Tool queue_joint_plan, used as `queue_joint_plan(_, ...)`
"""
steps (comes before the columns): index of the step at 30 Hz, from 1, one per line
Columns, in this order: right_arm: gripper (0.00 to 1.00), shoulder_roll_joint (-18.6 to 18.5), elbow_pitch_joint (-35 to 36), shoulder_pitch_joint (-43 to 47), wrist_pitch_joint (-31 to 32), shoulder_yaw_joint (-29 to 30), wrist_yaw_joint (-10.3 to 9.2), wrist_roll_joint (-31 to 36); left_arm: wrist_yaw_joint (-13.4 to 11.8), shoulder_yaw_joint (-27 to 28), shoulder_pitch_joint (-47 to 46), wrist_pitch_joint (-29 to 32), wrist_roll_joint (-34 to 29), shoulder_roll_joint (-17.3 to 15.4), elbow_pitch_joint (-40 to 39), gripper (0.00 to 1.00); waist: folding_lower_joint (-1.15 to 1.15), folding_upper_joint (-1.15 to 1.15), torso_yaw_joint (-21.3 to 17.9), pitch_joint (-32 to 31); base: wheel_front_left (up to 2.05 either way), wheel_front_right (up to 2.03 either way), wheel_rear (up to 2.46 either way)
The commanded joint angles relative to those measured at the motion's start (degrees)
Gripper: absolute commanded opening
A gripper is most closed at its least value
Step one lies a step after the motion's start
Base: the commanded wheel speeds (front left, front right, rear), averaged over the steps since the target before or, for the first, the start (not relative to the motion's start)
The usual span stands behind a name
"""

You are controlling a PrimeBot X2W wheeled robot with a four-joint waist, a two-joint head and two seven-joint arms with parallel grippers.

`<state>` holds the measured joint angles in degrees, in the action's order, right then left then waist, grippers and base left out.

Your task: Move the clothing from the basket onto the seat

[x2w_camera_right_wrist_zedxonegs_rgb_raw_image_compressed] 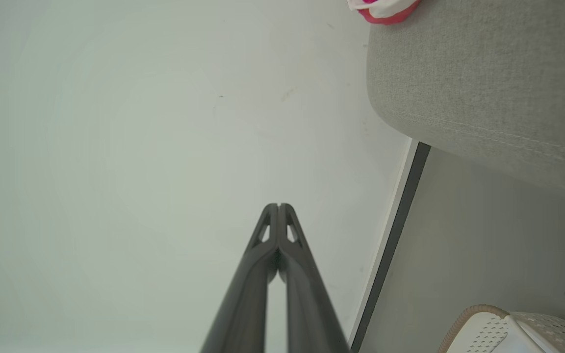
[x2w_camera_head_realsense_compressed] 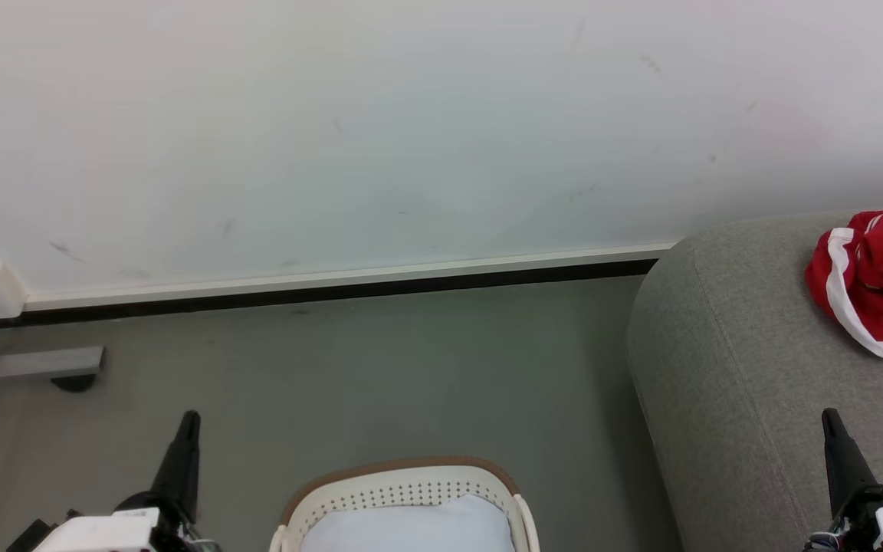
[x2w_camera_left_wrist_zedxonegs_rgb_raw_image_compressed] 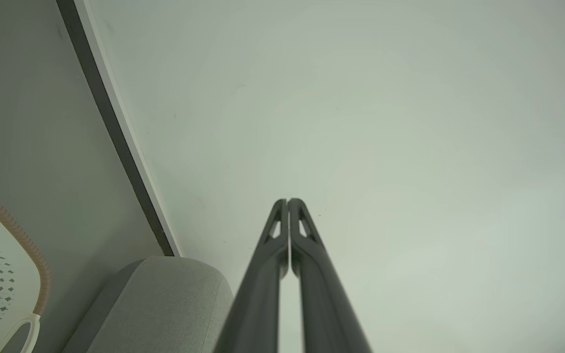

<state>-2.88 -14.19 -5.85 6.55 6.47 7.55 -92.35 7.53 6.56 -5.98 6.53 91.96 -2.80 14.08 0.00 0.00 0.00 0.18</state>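
Clothing [x2w_camera_head_realsense_compressed: 882, 280]: red, white-trimmed, heaped on the grey seat [x2w_camera_head_realsense_compressed: 725, 368], well apart from the basket [x2w_camera_head_realsense_compressed: 403, 491] on the floor [x2w_camera_head_realsense_compressed: 411, 368]. Left gripper [x2w_camera_head_realsense_compressed: 189, 420], right gripper [x2w_camera_head_realsense_compressed: 830, 418]: fingers pressed together, empty, either side of the basket. Seemingly parked, the transfer apparently complete.

Left fingers [x2w_camera_head_realsense_compressed: 181, 460] and right fingers [x2w_camera_head_realsense_compressed: 841, 460] level, jaws pressed together, empty.

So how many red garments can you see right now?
1: the clothing, bunched on the seat at the head view's right edge. More may be hidden past that edge.
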Motion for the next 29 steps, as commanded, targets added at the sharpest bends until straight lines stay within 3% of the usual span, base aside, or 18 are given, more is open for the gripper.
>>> queue_joint_plan(1,0.0,0.02,0.34,-0.74,0.2,0.25,-0.12,-0.1,0.11,0.18,-0.59,0.24,0.79,-0.09,0.0,0.0,0.0,0.0,0.0,0.0,0.0,0.0,0.0)
queue_joint_plan(29,0.0,0.02,0.34,-0.74,0.19,0.24,-0.12,-0.12,0.11,0.16,-0.58,0.22,0.8,-0.09,-0.02,0.0,0.0,0.0,0.0,0.0,0.0,0.0,0.0)
